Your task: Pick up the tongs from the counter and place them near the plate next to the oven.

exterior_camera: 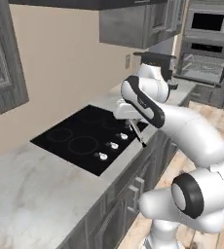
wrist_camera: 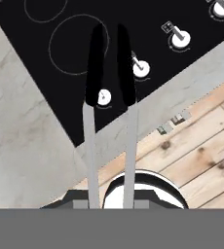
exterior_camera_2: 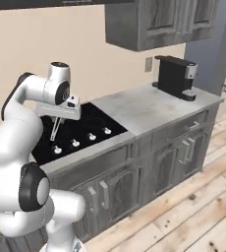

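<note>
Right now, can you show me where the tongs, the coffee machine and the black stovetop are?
tongs (wrist_camera: 128, 68): hand view, on a black tip.
coffee machine (exterior_camera_2: 174, 76): right base view, on its dark body.
stovetop (exterior_camera: 72, 138): left base view, on the glass beside the front burner ring.

Grey marbled counter (exterior_camera_2: 149, 106) w/ black cooktop (exterior_camera_2: 80, 130), coffee machine (exterior_camera_2: 175, 76).

The stove (exterior_camera_2: 78, 130) is set into the counter (exterior_camera_2: 144, 106). Its knobs (exterior_camera_2: 91, 136) sit in a row along the front edge. The tongs (exterior_camera_2: 56, 129) hang above the stove, over the knobs. A coffee machine (exterior_camera_2: 175, 76) stands on the counter, well to the right of the stove. Cabinets (exterior_camera_2: 154, 19) hang above.
</note>
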Tool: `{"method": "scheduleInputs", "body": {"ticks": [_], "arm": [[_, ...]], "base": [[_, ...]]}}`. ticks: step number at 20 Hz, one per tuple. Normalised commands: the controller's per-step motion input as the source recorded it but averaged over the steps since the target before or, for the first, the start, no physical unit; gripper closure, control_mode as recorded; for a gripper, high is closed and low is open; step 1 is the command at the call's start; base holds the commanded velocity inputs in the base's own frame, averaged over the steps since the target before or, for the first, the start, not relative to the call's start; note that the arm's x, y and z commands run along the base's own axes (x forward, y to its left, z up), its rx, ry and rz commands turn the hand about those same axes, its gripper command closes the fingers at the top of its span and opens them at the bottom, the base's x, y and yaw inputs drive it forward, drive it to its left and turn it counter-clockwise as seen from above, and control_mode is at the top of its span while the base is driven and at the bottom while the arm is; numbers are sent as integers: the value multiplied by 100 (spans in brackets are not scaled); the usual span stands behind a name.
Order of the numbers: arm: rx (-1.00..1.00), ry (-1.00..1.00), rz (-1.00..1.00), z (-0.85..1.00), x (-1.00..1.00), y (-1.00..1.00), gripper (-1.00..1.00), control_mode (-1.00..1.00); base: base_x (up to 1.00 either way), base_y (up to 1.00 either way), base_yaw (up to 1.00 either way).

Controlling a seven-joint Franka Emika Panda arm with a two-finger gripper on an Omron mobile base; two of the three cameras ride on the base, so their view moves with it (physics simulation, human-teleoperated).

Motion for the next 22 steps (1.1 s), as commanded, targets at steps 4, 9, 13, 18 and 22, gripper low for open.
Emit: {"method": "scheduleInputs", "body": {"ticks": [4, 9, 13, 18, 22], "arm": [[0, 0, 0, 0, 0, 0, 100, 100], [0, 0, 0, 0, 0, 0, 100, 100], [0, 0, 0, 0, 0, 0, 100, 100], [0, 0, 0, 0, 0, 0, 100, 100], [0, 0, 0, 0, 0, 0, 100, 100]], "base": [[19, -29, -59], [34, -28, -59], [51, -13, -59], [74, -1, -56], [94, 0, -51]]}}
